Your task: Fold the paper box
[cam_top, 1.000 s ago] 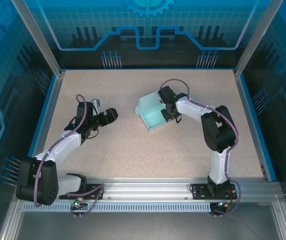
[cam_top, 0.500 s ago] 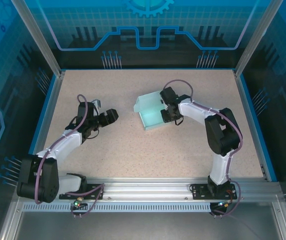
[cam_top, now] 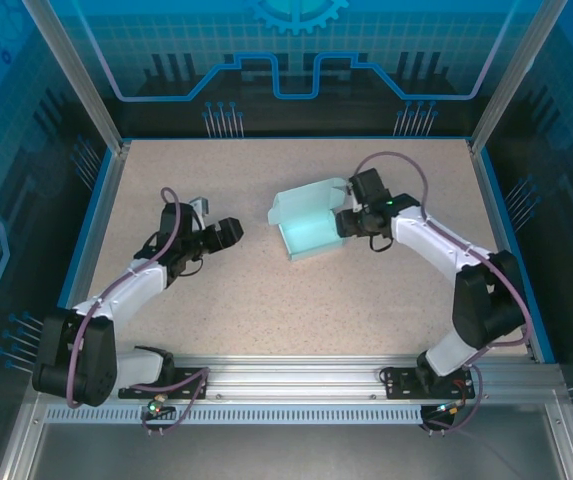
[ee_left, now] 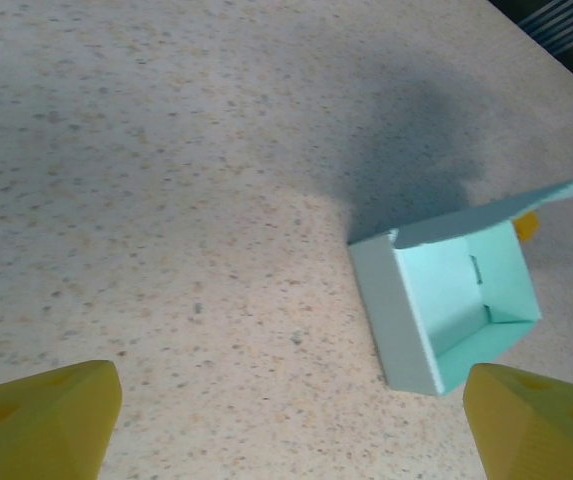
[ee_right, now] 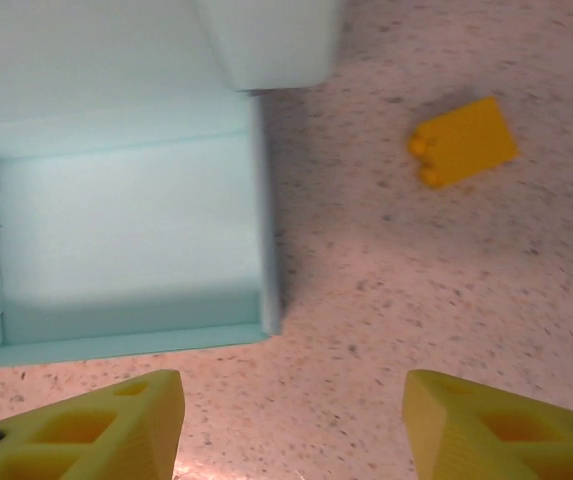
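Note:
The light teal paper box [cam_top: 308, 222] stands open-topped at the table's middle, its walls up and its lid flap raised along the back edge. The left wrist view has the paper box [ee_left: 451, 305] at right; the right wrist view has it [ee_right: 126, 230] at upper left. My right gripper [cam_top: 348, 222] sits open just right of the box, apart from its wall, yellow fingertips [ee_right: 116, 425] spread over bare table. My left gripper [cam_top: 228, 232] is open, left of the box with a gap between them.
A tiny orange piece [ee_right: 463, 143] lies on the speckled table [cam_top: 266, 290] right of the box, also peeking behind the box's flap as the orange piece [ee_left: 526, 225]. Blue-edged walls [cam_top: 296, 140] bound the table. Open tabletop lies in front of the box.
My right gripper has pulled back to the right, off the box's right wall, its arm swinging outward. The box shifted slightly. The left gripper crept a little toward the box.

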Available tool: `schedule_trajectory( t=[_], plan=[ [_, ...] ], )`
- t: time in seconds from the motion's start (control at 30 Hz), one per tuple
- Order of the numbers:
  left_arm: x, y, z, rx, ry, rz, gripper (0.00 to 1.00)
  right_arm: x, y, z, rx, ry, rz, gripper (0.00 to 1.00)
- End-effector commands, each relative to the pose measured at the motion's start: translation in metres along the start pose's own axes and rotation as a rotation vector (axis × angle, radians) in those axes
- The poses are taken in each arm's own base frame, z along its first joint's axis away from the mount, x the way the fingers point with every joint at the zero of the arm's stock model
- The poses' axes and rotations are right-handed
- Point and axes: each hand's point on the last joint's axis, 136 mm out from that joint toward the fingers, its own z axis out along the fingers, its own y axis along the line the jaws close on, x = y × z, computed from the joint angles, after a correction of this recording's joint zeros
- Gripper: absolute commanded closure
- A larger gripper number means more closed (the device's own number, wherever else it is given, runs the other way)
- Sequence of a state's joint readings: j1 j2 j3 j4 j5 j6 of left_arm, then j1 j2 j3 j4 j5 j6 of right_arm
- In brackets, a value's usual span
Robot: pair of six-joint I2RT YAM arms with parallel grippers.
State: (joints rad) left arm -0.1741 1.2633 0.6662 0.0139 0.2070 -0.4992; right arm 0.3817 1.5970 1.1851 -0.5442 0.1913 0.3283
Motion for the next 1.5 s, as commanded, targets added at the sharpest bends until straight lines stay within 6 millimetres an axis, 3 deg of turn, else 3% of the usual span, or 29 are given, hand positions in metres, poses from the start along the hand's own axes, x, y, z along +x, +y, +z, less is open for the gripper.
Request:
schedule_trajectory(
  t=[0.0, 0.23, 0.57, 1.17, 1.47],
  plan=[
    [-0.018, -0.038, -0.006, 0.108, -0.044, 0.054, 0.11, -0.004, -0.021, 0.016, -0.004, 0.019, 0.122, 0.38],
    [-0.010, -0.067, -0.004, 0.163, -0.022, 0.102, 0.11, -0.016, -0.056, 0.059, 0.026, 0.079, 0.266, 0.37],
    [-0.006, -0.069, 0.000, 0.158, -0.008, 0.117, 0.11, -0.019, -0.049, 0.103, -0.040, 0.150, 0.317, 0.39],
    [0.000, -0.061, 0.006, 0.126, 0.024, 0.132, 0.11, -0.035, -0.046, 0.125, 0.010, 0.166, 0.277, 0.46],
    [0.001, -0.059, 0.006, 0.117, 0.031, 0.142, 0.10, -0.031, -0.049, 0.132, 0.114, 0.199, 0.207, 0.51]
  ],
)
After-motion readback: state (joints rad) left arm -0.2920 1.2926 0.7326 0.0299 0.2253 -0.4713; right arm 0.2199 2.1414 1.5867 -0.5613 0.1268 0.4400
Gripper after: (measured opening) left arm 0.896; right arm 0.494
